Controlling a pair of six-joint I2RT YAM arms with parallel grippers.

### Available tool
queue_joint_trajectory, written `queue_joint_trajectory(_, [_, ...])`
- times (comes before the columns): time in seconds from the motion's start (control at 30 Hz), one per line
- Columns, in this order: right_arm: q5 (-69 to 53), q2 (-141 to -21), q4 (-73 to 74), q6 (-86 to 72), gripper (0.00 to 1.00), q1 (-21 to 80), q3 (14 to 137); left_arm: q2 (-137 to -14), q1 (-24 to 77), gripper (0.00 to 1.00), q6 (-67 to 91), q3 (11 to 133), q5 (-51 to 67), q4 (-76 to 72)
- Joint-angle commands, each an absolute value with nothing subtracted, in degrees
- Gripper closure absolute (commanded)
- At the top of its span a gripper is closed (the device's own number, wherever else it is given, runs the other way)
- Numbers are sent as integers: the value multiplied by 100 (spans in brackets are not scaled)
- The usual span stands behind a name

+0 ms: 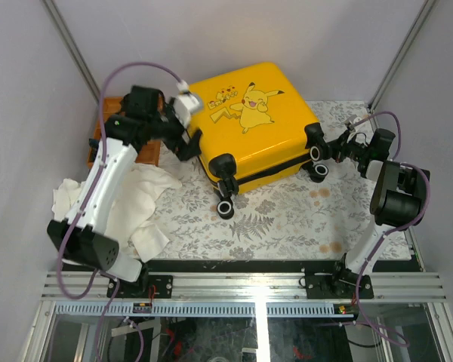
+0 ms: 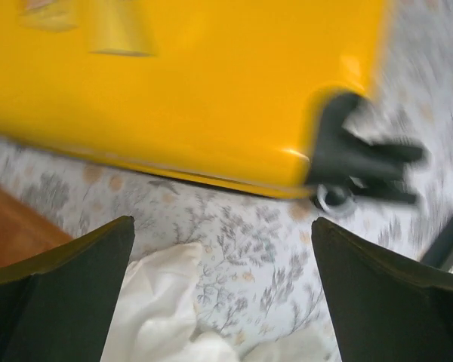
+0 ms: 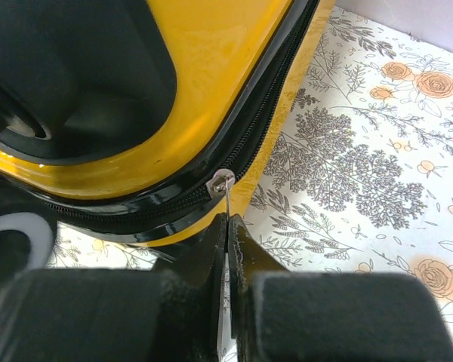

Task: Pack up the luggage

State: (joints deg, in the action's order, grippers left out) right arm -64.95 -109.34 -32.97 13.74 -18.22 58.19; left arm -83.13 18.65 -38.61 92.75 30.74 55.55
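Note:
The luggage (image 1: 249,128) is a yellow hard-shell suitcase with a Pikachu print, lying closed and flat on the floral tablecloth. My right gripper (image 1: 326,148) is at its near right corner by a wheel. In the right wrist view it (image 3: 228,222) is shut on the thin metal zipper pull (image 3: 222,183) of the black zipper on the suitcase (image 3: 211,68). My left gripper (image 1: 187,145) is open and empty beside the suitcase's left edge. In the left wrist view its fingers (image 2: 75,279) stand wide apart above the cloth, with the yellow shell (image 2: 181,83) just beyond.
A crumpled white cloth (image 1: 136,200) lies on the table's left under the left arm and shows in the left wrist view (image 2: 158,302). A brown-orange tray (image 1: 106,143) stands at the far left edge. Black suitcase wheels (image 1: 225,209) stick out toward the front.

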Motion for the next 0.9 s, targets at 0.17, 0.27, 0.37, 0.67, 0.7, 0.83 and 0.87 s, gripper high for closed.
queue_joint_trajectory(0.17, [-6457, -10394, -2547, 2354, 100, -1615, 5910, -9842, 410, 0, 801, 9627, 3435, 3396])
queue_joint_trajectory(0.27, [-6376, -10227, -2300, 2677, 100, -1578, 5810, -10332, 315, 0, 1272, 9839, 4026, 2740])
queue_joint_trajectory(0.37, [-6248, -10071, -2298, 2734, 100, -1489, 5670, -10991, 366, 1, 1646, 10376, 4653, 2438])
queue_joint_trajectory(0.67, [-5922, -9735, -2154, 2690, 100, -1348, 5476, -13232, 687, 8, 434, 13267, 4509, 3501])
queue_joint_trajectory(0.7, [-5897, -9696, -2127, 2687, 100, -1318, 5464, -13411, 686, 9, 330, 13565, 4323, 3553])
queue_joint_trajectory(0.83, [-5822, -9569, -2103, 2647, 100, -1195, 5340, -13214, 680, 9, -152, 13661, 3515, 3708])
queue_joint_trajectory(0.87, [-5793, -9553, -2101, 2623, 100, -1169, 5317, -12882, 677, 8, -235, 13342, 3415, 3753])
